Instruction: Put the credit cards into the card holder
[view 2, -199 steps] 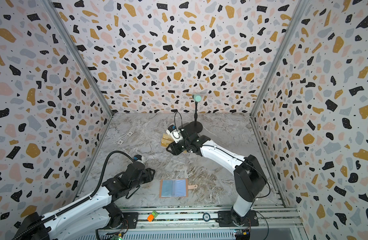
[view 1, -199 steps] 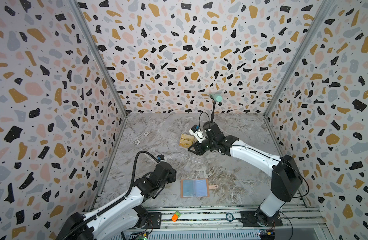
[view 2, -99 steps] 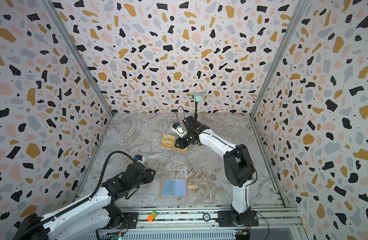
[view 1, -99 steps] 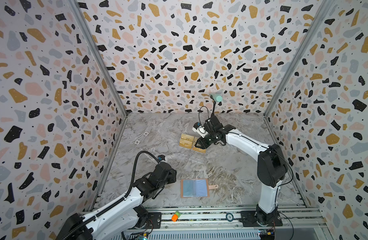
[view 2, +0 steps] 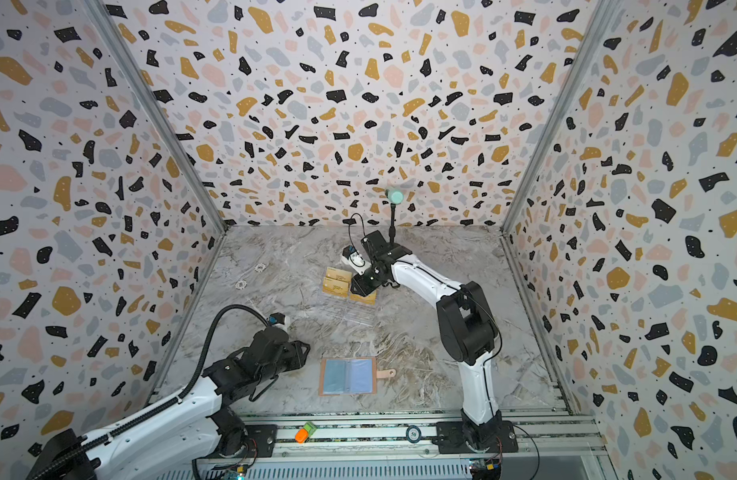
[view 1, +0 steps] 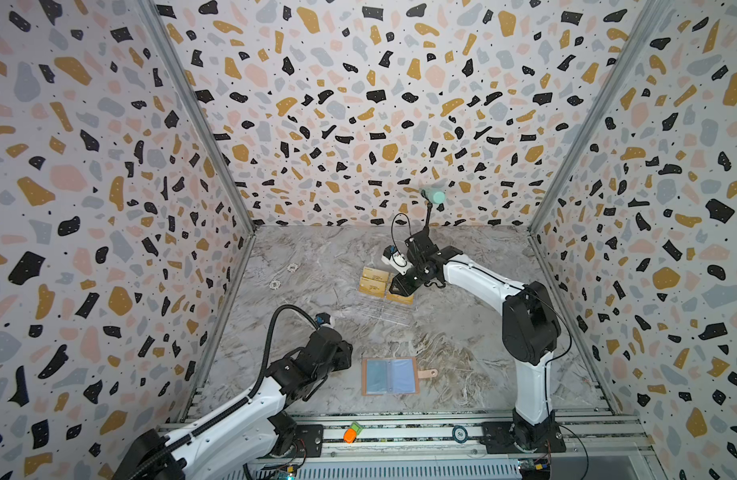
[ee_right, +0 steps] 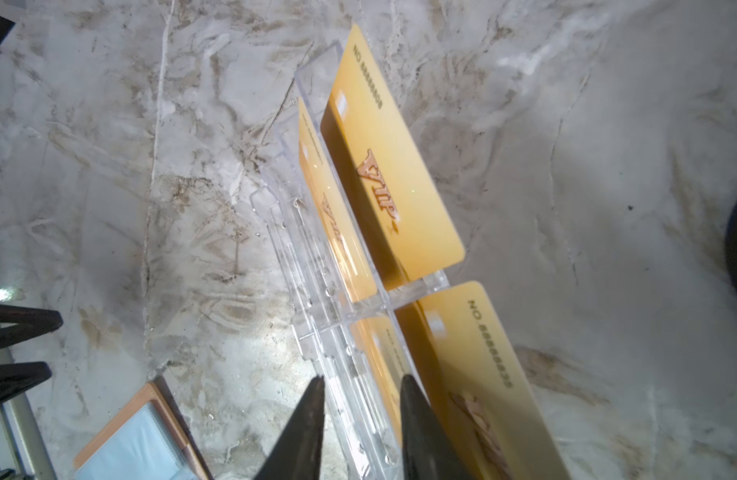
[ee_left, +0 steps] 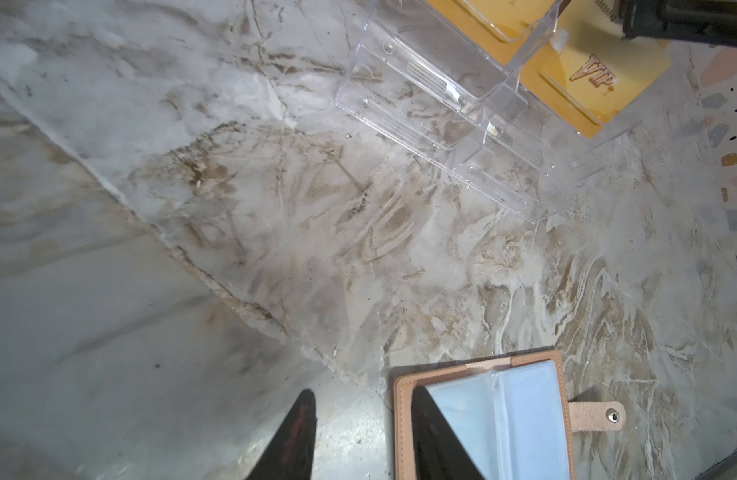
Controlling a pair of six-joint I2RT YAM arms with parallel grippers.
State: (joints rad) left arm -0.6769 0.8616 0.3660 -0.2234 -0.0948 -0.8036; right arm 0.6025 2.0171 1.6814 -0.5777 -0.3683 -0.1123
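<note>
While right gripper (ee_right: pixel 360 424) straddles gold card (ee_right: pixel 381 361) | card holder (ee_right: pixel 117 440) well apart

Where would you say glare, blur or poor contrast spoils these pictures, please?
Right wrist view: a white hotspot glares on the table beside the clear rack, and the nearest gold card is soft. Left wrist view: the card holder has pale sheen on its sleeves. In both top views the rack nearly vanishes against the marble.

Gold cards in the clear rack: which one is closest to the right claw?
The front gold card of the clear rack's right-hand pair: it shows between the right claw's tips. Its rear neighbour and the left-hand pair lie outside that gap.
</note>
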